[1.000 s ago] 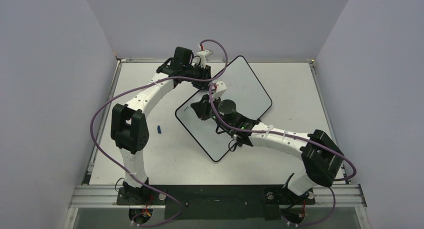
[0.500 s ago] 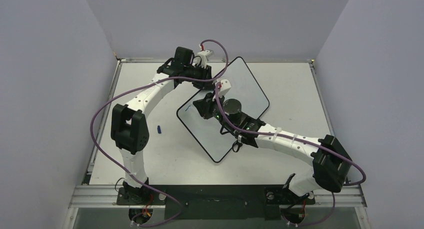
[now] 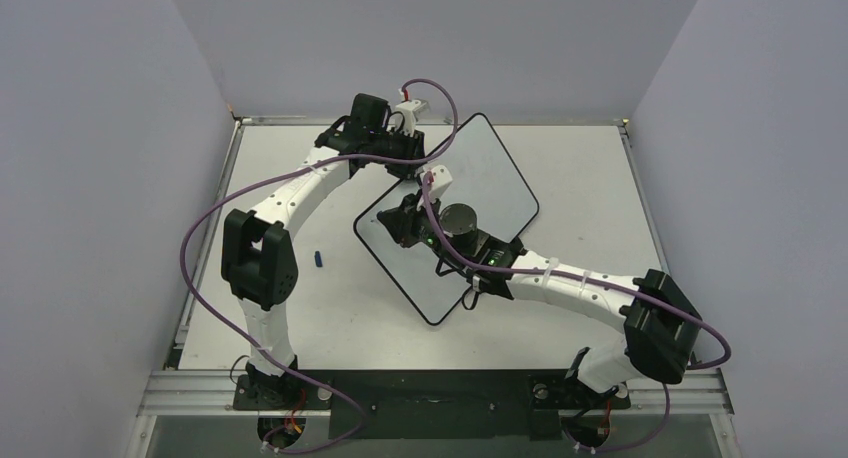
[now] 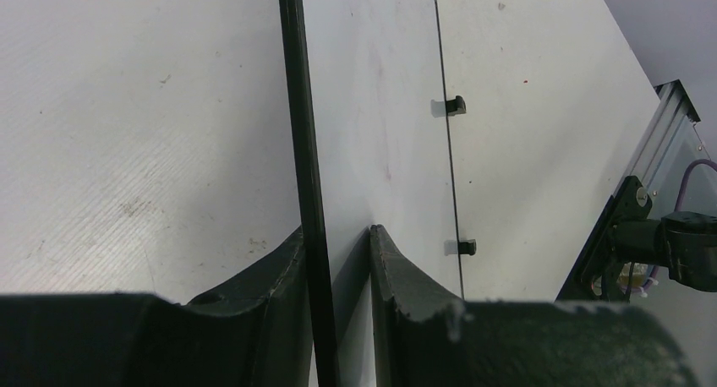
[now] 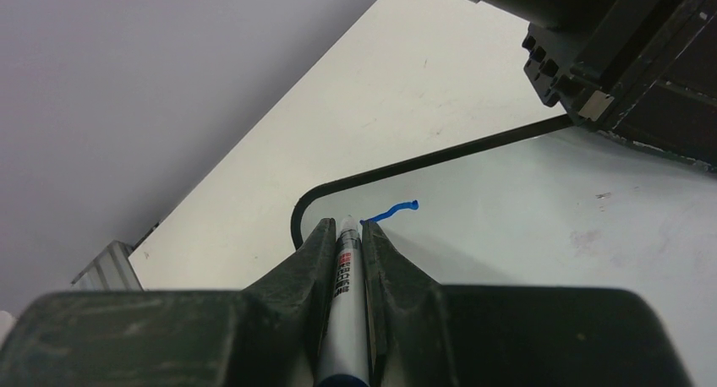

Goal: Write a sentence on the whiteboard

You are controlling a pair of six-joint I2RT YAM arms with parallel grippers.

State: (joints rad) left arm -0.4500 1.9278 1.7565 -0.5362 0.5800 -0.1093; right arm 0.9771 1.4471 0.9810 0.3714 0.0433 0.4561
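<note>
- Top view: the whiteboard (image 3: 490,178) is being held up at a tilt, turned cornerwise, and is showing a thin black frame and rounded corners. The left gripper (image 3: 415,158) is sitting at its far-left edge, and the right gripper (image 3: 388,219) is hovering over its left corner. A small blue object (image 3: 318,259) is lying apart on the table.
- Left wrist view: the left claw is pinching the board's black frame between its fingers (image 4: 279,269). Two small black tabs (image 4: 455,106) are sticking out from the opposite edge.
- Right wrist view: the right claw is pressing together on a marker (image 5: 345,302), whose tip is sitting just beside a short blue stroke (image 5: 391,209) near the board's corner. Red print is running along the barrel, too small to read.
</note>
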